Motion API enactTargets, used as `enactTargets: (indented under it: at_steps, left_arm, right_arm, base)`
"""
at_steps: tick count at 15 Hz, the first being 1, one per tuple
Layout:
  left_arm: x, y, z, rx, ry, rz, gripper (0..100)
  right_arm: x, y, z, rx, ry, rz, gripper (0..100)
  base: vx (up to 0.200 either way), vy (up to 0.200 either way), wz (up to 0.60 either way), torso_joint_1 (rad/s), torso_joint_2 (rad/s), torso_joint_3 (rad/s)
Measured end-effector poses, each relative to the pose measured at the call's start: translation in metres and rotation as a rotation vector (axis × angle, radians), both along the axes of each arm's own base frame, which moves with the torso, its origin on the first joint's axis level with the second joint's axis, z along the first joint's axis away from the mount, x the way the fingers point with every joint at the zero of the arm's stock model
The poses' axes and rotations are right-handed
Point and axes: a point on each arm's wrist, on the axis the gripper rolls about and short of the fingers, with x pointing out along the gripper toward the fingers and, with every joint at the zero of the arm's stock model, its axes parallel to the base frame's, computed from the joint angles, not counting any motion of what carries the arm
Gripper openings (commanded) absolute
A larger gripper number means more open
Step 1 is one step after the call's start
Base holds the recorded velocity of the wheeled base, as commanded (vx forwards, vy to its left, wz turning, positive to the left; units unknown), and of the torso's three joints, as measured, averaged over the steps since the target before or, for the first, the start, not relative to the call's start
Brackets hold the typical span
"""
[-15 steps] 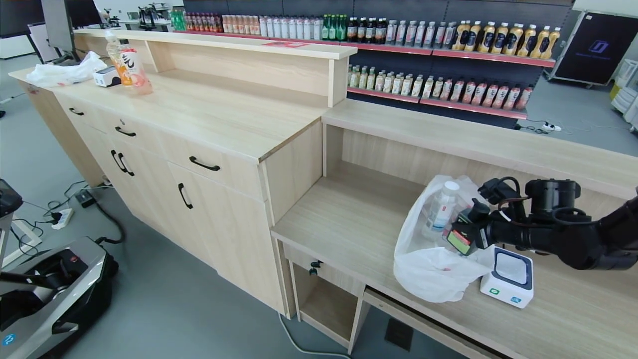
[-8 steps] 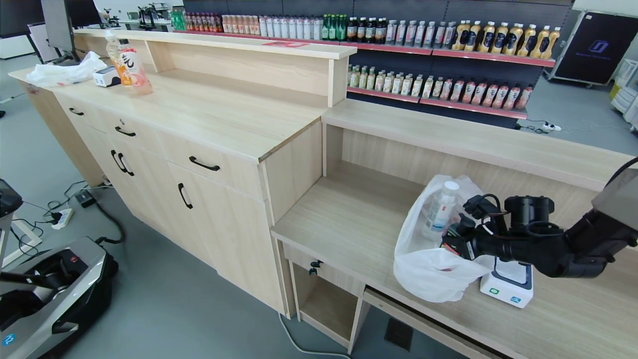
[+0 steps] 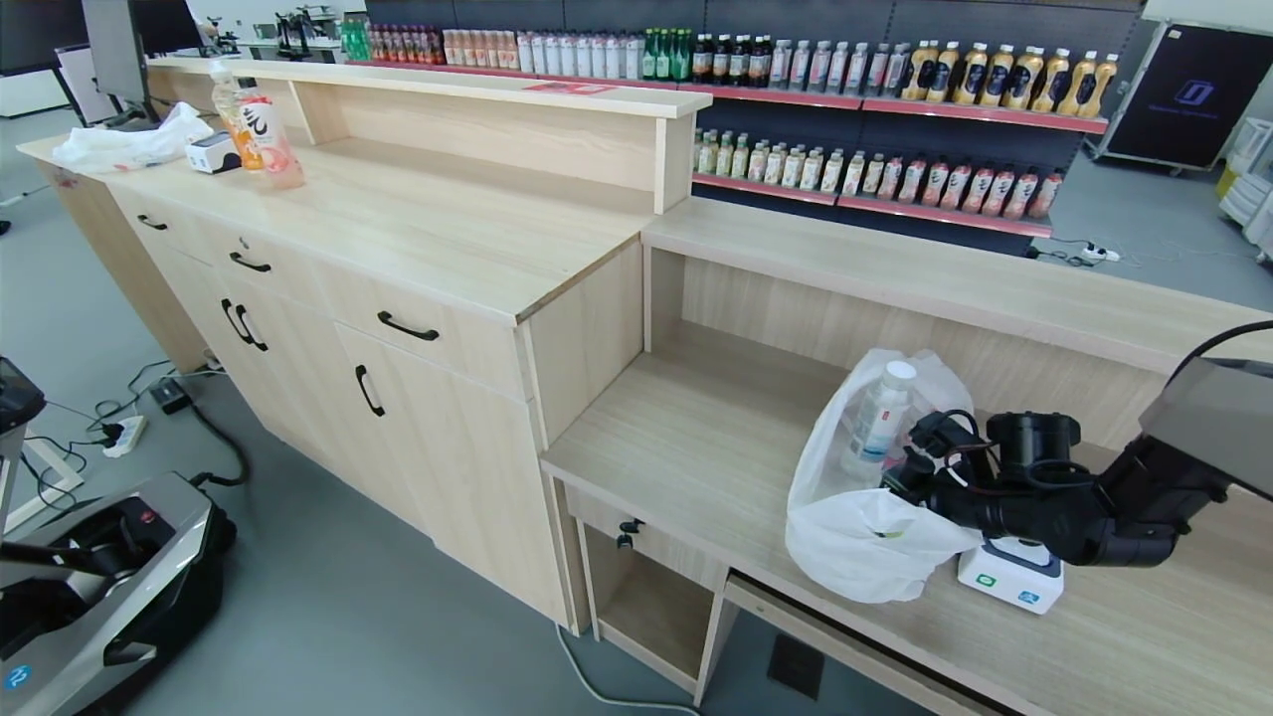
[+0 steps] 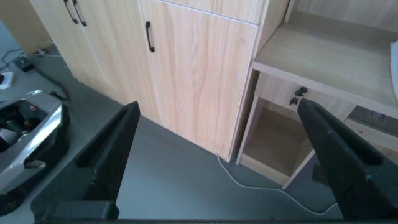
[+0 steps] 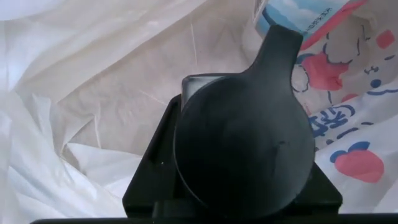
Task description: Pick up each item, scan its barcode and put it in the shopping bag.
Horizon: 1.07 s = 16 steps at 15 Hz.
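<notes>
Presumably to drop off a scanned item, the right gripper (image 3: 900, 477) sits inside the white shopping bag (image 3: 855, 547) beside the barcode scanner (image 3: 1009, 582); whether it grips anything cannot be told; the left gripper (image 4: 217, 109) hangs spread wide, empty

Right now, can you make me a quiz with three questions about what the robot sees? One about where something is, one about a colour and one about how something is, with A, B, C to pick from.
1. Where is the white scanner?
A) on the floor
B) on the lower counter, beside the shopping bag
C) on a drinks shelf

2. What colour is the cap of the bottle standing in the shopping bag?
A) green
B) black
C) white

3. How is the left gripper?
A) open, holding nothing
B) shut on a bottle
C) shut on the bag

Answers:
1 B: the scanner sits on the counter right next to the bag.
2 C: the cap pokes up white at the bag's mouth.
3 A: its fingers stand wide apart with nothing held between them.
</notes>
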Motion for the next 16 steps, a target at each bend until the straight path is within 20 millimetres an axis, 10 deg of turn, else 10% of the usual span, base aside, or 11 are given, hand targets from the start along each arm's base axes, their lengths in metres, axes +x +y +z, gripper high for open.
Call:
enactTargets:
  at_steps: [1,6,10,16]
  left_arm:
    - [0.000,0.000,0.000,0.000,0.000,0.001,100]
    - [0.000,0.000,0.000,0.000,0.000,0.001,100]
    - [0.000,0.000,0.000,0.000,0.000,0.000,100]
    - [0.000,0.000,0.000,0.000,0.000,0.000,100]
  right_arm:
    - [0.000,0.000,-0.002,0.001,0.004,-0.001,100]
    - [0.002,0.000,0.006,0.015,-0.017,0.021,100]
    - [-0.005,0.002,0.056,0.034,-0.112,0.042,100]
    - [-0.078,-0.009,0.139,-0.016,-0.246,0.008,100]
  base:
    - [0.000,0.000,0.00,0.000,0.00,0.000]
    - [0.000,0.000,0.00,0.000,0.00,0.000]
    - [0.000,0.000,0.00,0.000,0.00,0.000]
    - [0.000,0.000,-0.10,0.000,0.00,0.002]
